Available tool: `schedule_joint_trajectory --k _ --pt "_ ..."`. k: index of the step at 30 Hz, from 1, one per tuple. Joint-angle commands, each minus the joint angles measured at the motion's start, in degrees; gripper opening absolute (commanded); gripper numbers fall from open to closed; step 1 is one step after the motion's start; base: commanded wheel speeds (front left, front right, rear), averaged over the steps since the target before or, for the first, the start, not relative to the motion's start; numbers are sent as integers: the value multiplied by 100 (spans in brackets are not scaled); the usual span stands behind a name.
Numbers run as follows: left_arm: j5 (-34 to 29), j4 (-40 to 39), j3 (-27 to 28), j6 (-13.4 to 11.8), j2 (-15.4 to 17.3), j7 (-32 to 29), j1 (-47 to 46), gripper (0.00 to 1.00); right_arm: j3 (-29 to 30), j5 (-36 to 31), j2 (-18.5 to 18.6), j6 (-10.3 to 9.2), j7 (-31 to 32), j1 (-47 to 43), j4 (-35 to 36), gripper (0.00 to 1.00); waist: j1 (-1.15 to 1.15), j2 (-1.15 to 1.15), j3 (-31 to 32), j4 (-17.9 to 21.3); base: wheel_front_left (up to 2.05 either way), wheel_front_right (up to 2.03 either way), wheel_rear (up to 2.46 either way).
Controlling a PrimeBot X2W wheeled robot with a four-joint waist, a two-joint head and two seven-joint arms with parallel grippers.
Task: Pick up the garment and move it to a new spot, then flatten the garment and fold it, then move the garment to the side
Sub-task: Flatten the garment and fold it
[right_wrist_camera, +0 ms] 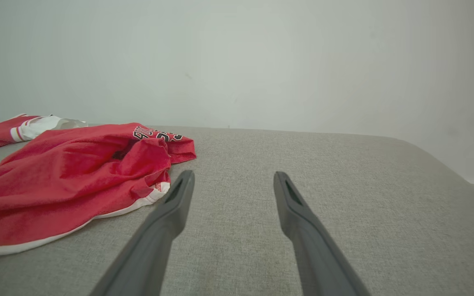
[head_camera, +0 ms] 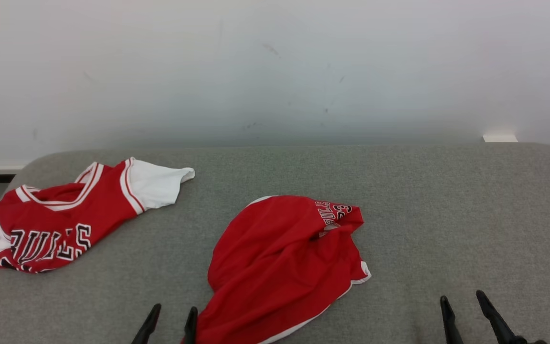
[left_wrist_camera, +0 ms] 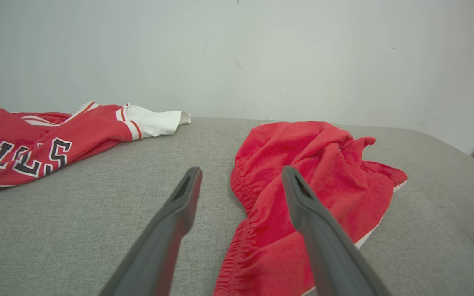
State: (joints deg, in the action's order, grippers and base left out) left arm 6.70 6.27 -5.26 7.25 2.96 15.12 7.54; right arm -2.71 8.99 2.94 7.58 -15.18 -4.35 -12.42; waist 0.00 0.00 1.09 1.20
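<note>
Left tool (head_camera: pixel 174 308) wide, astride edge of red shorts (head_camera: pixel 284 267) | right tool (head_camera: pixel 461 296) wide over open grey surface (head_camera: pixel 447 215)

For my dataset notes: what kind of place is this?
Probably an indoor test setup for folding clothes: a grey fabric-covered surface against a bare white wall, with crumpled red shorts and a red jersey on it.
</note>
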Motion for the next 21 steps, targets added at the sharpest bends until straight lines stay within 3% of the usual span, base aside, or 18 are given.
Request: schedule_joint_trajectory --k 1,3,6,12,15,18,21 --pt "-1 -30 8 12 12 3 -35 100 -50 -66 32 -16 6 131 19 100 0 0 -6 0 0 0 0" --pt "53 -45 -19 16 38 3 -3 100 -170 -23 182 -17 6 261 82 100 0 0 -25 0 0 0 0" --pt "250 45 -285 21 339 -25 23 100 -597 -43 621 -17 6 538 20 100 0 0 -49 -47 0 0 0" --pt "1261 -510 -1096 24 1407 -1287 -67 100 -2058 183 1663 -17 534 1546 -316 100 0 0 -207 -242 0 0 0" --pt "1749 -884 -1279 27 1750 -1878 -100 100 -2830 387 2034 -17 949 2134 -508 100 0 0 -375 -403 0 0 0" --pt "2135 -1025 -1430 25 1978 -2273 -194 100 -3464 691 2168 -17 1250 2580 -776 100 0 0 -524 -592 0 0 0" --pt "2375 -1015 -1701 27 1994 -2432 -311 100 -3971 955 2222 -17 1459 2931 -1085 100 0 0 -676 -724 0 0 0"
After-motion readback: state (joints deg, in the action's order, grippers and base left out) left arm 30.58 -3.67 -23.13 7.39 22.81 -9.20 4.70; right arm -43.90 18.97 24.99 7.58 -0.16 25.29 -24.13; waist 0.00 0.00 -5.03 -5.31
